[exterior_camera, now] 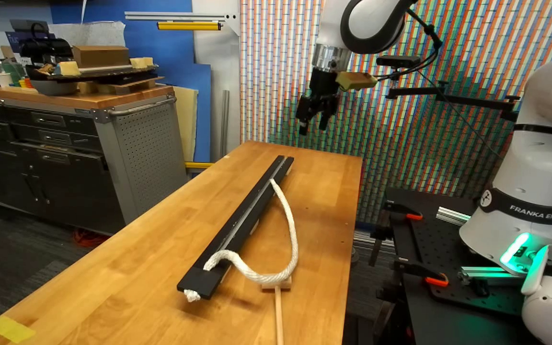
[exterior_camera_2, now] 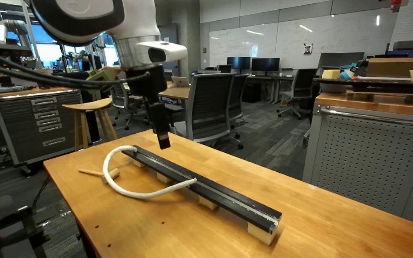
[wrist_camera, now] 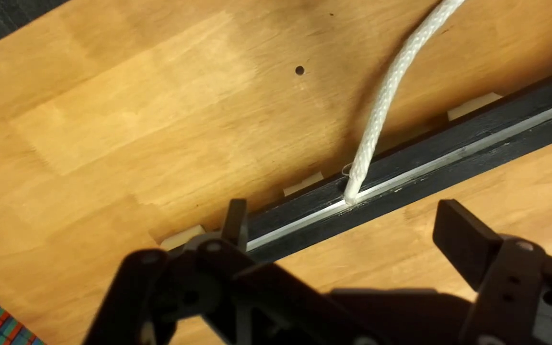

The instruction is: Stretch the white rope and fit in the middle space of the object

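Gripper (wrist_camera: 343, 225) hangs spread wide above the table (wrist_camera: 161, 120), holding nothing, fingers (wrist_camera: 467, 239) clear of rope (wrist_camera: 384, 98) and bar (wrist_camera: 424, 155); wrist view shows both fingers well apart, just one fingertip (exterior_camera_2: 164, 141) shows in an exterior view; rope's one end sits at the bar's groove (wrist_camera: 410, 176), partway along; both exterior views show the rest looping out beside the bar and back near the bar's end, crossing a mallet (exterior_camera_2: 91, 172) seen only there; white tuft (exterior_camera: 191, 295) at that end shows in an exterior view only; pale blocks (exterior_camera_2: 262, 233) prop the bar.
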`<act>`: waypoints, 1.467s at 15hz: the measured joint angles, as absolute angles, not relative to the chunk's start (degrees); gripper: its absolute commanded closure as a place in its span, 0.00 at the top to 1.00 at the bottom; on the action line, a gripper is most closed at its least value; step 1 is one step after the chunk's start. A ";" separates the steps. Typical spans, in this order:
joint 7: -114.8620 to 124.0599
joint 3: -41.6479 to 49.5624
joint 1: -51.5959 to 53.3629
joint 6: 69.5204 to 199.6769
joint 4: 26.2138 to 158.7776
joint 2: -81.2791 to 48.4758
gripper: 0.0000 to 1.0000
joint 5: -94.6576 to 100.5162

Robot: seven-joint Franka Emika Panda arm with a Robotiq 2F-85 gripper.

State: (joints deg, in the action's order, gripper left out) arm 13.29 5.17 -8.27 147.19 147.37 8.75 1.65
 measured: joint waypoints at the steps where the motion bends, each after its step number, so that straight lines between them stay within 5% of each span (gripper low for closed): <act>1: 13.15 5.20 -8.27 148.68 147.26 7.20 1.00 0.61; 22: 7.75 1.58 -8.18 158.88 133.54 -19.37 1.00 -13.13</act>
